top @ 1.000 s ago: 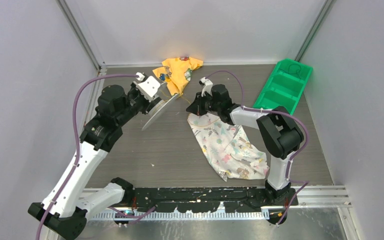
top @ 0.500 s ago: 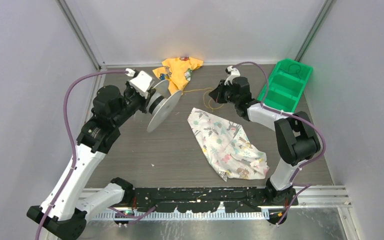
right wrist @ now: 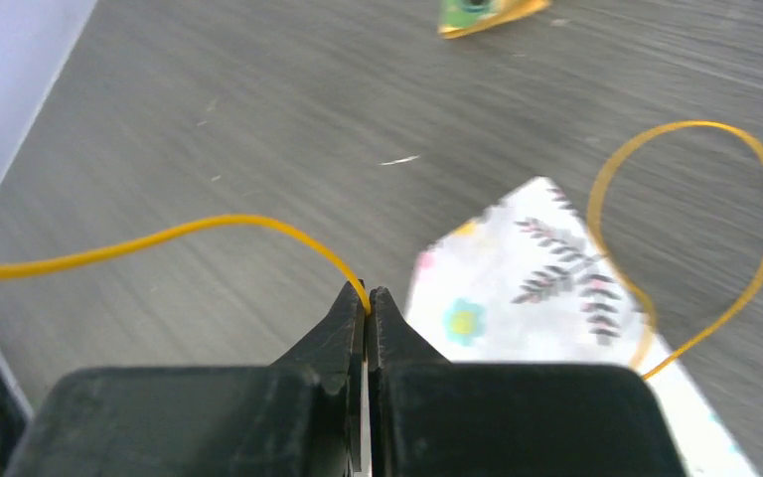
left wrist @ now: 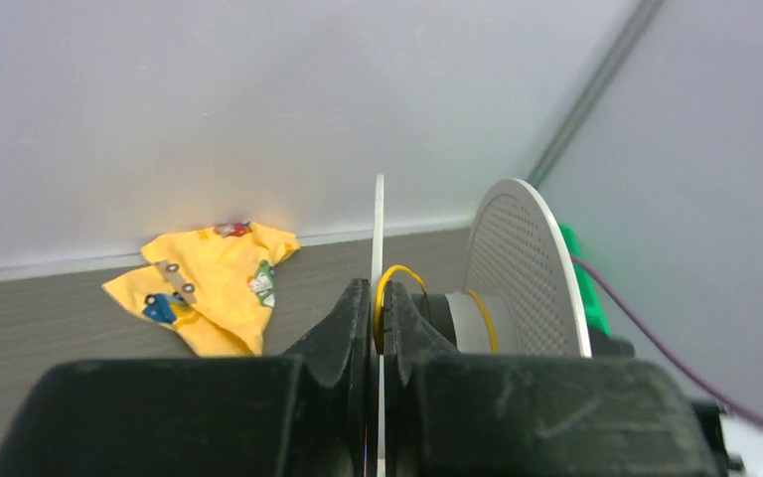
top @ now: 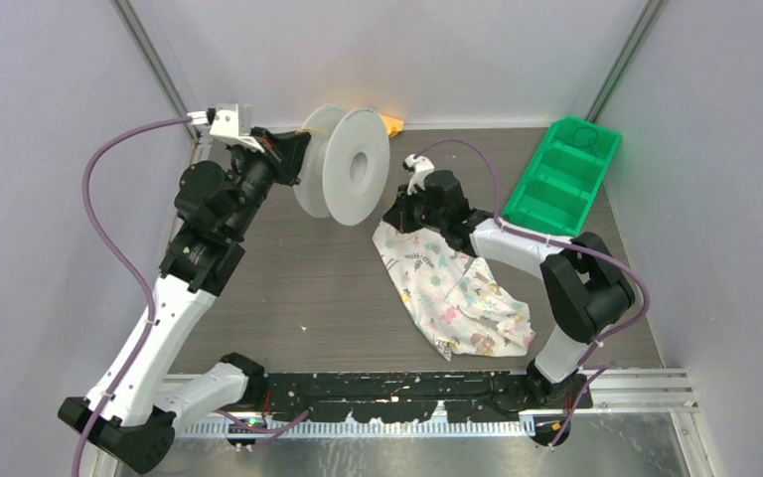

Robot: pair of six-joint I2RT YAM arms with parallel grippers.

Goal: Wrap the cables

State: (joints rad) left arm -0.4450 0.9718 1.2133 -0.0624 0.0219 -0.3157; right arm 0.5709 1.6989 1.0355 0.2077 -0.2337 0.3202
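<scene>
Spool (top: 348, 174): few cable (right wrist: 159, 237) turns wound, loose loop remaining. Left gripper (left wrist: 376, 318) clamped spool rim; right gripper (right wrist: 367, 303) pinched cable.

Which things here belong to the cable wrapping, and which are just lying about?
Part of the job:
yellow cord
white spool

Just lying about:
patterned cloth
yellow cloth
green tray
</scene>
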